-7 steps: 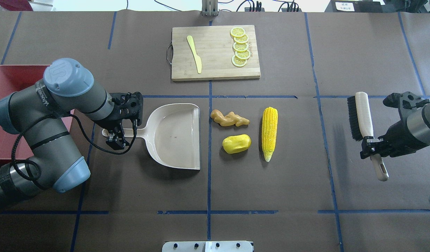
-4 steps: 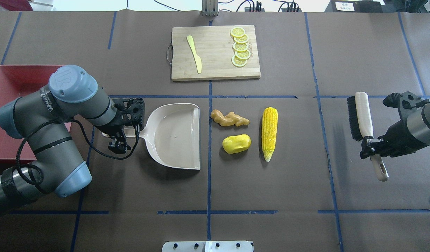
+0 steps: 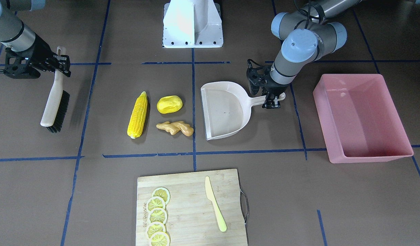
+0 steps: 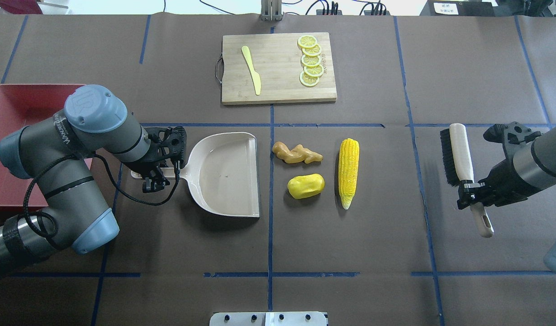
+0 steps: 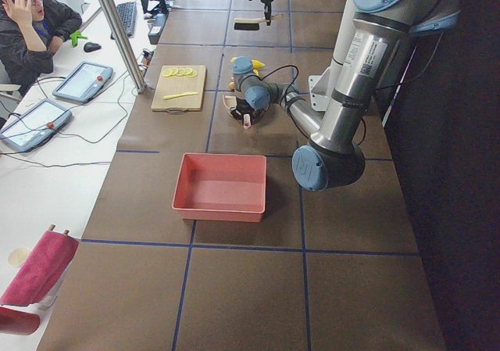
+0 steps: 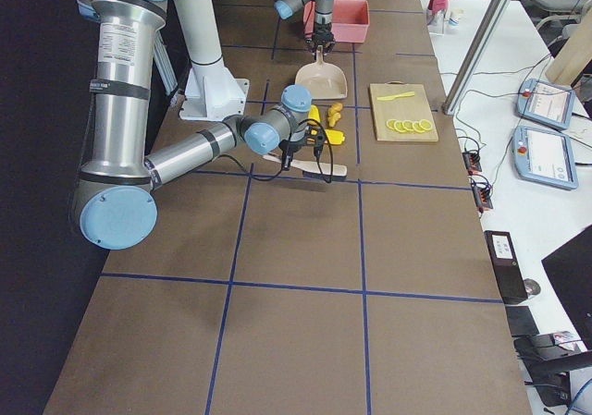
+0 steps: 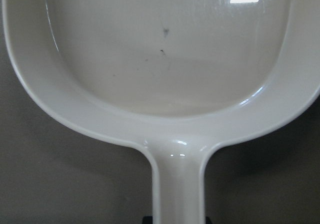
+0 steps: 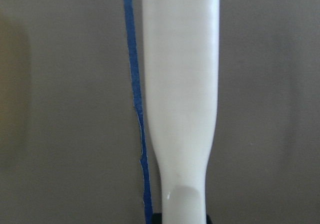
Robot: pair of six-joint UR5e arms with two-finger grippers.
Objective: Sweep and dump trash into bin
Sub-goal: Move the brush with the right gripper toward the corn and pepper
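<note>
**At the table: brush begins to move in, dustpan is held**

Vs. approx. 1 s ago, the right gripper (image 4: pixel 468 191) has carried the brush (image 4: pixel 458 151) a little toward the centre. Its jaws are clenched on the brush handle, w/ the bristles facing the trash. The brush is still well apart from the corn cob (image 4: pixel 349 172).

The left gripper (image 4: pixel 154 183) has settled on the handle of the beige dustpan (image 4: pixel 223 181) and seems closed on it: in the wrist view the handle runs straight in between the jaws, and the pan has shifted slightly.

The trash did not move. Corn cob, potato-like lump (image 4: pixel 306 186) and ginger root (image 4: pixel 297 154) lie in a group just beside the pan's open lip, none inside yet. The pink bin (image 3: pixel 370 158) stands at the robot's L end, w/ nothing visible in it.

My judgement: both tools are in hand, so sweeping can begin. The corn is first in the brush's way & may roll, so the pan lip should be kept flat on the table.
</note>
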